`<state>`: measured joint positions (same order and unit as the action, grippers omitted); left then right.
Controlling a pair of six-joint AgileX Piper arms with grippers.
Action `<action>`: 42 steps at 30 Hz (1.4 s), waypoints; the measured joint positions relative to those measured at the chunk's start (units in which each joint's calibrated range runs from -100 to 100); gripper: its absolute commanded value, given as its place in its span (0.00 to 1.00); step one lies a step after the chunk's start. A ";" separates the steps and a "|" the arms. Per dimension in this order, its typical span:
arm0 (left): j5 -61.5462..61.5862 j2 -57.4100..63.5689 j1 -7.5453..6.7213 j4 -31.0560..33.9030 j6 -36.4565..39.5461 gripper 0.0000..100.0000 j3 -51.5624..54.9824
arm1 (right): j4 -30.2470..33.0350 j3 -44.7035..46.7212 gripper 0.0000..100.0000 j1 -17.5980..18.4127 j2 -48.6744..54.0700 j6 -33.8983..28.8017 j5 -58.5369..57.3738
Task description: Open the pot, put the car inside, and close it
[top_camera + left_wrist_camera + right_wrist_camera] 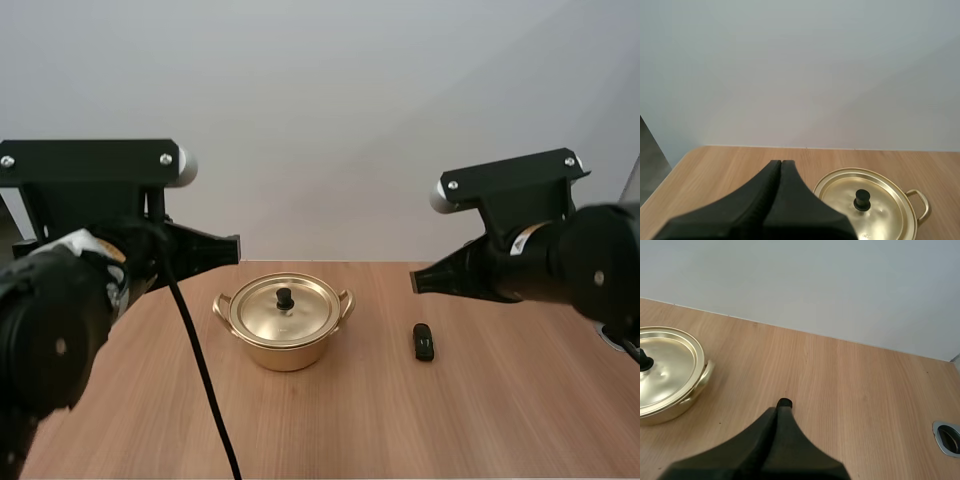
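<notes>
While lid (pixel 285 305) caps pot (pixel 287 352), car (pixel 424 341) lies apart on table (pixel 400 430).

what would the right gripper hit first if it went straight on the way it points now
Most likely the bare table, not the small black car, which peeks out just past the shut tips of the right gripper. The pot sits off to the side. Depth is unclear.

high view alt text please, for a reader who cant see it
A gold pot with its lid on stands on a wooden table, a small black car lying at its right. The left gripper and right gripper hover above, one at each side, holding nothing.
</notes>
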<state>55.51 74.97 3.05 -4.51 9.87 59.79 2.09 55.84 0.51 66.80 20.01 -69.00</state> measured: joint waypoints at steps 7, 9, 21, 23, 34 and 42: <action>13.78 -13.13 0.00 -1.12 -0.55 0.00 -10.80 | 0.11 -8.66 0.00 0.00 -10.68 0.12 2.71; 13.78 -17.08 0.00 -3.16 -3.21 0.00 -11.20 | 0.11 -8.66 0.00 0.00 -11.15 1.37 6.32; 19.22 -38.07 0.00 -23.09 -20.95 0.32 -12.69 | 2.39 -8.26 0.30 0.00 -15.61 5.07 8.30; 20.59 -40.62 -0.07 -24.84 -23.78 0.57 -14.32 | 2.87 -7.98 0.64 0.00 -16.93 5.07 8.48; 22.96 -49.67 -7.44 -18.68 -37.25 0.76 -26.83 | 8.64 -7.98 1.00 0.00 -21.49 4.87 7.93; 21.50 -57.50 -11.12 -7.20 -30.92 0.76 -29.28 | 8.64 -7.98 1.00 0.00 -21.49 4.87 6.94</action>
<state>77.01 17.47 -8.06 -11.71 -21.05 30.51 10.73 47.86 0.51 45.31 24.87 -62.05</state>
